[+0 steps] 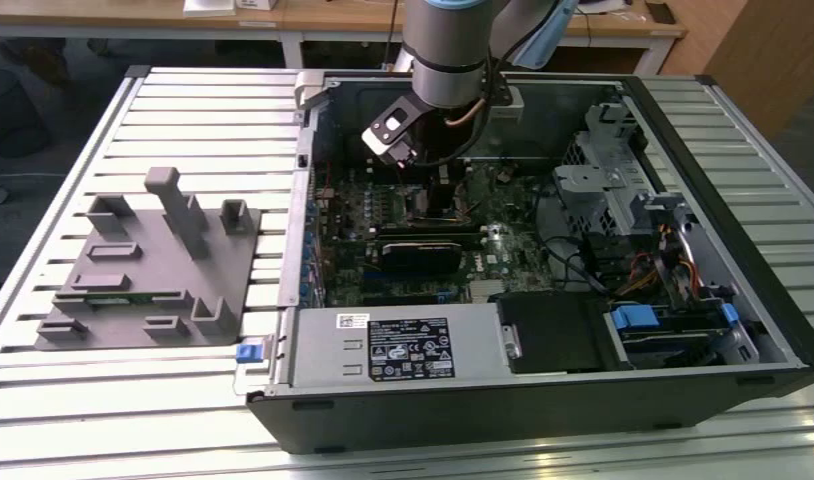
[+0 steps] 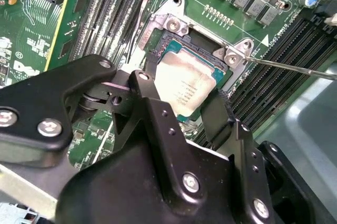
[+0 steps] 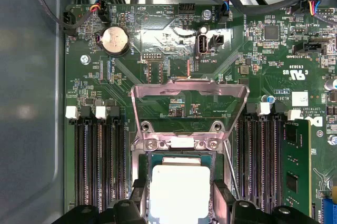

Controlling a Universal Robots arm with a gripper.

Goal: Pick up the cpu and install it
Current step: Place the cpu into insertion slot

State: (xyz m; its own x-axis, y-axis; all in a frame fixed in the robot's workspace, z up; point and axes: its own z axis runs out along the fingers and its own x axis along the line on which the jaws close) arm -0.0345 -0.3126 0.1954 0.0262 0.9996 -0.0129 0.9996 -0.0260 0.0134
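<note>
In the exterior view, your arm (image 1: pixel 447 60) reaches down into the open case (image 1: pixel 514 415), over the board (image 1: pixel 367 212). The grey fixture (image 1: pixel 154 260) lies well apart on the tabletop (image 1: pixel 180 420), toward that view's left.

In the second wrist view, the fingers (image 2: pixel 215 114) stand open at two opposite edges of the cpu (image 2: pixel 184 84). The cpu sits over the socket (image 2: pixel 174 23), at its seat or just above it; you cannot tell which. The risk here is skew: a chip that goes down tilted or off its notches could bend the contacts beneath. The thin lever (image 2: pixel 295 68) runs just beside one socket corner and could snag a finger.

In the first wrist view, the cpu (image 3: pixel 179 184) lies between the fingers (image 3: pixel 222 198), with the load plate (image 3: pixel 189 95) standing open beyond it. Memory slots (image 3: pixel 97 166) flank the socket on both sides, one holding a memory stick (image 3: pixel 295 166), so the fingers have little room to spread.
</note>
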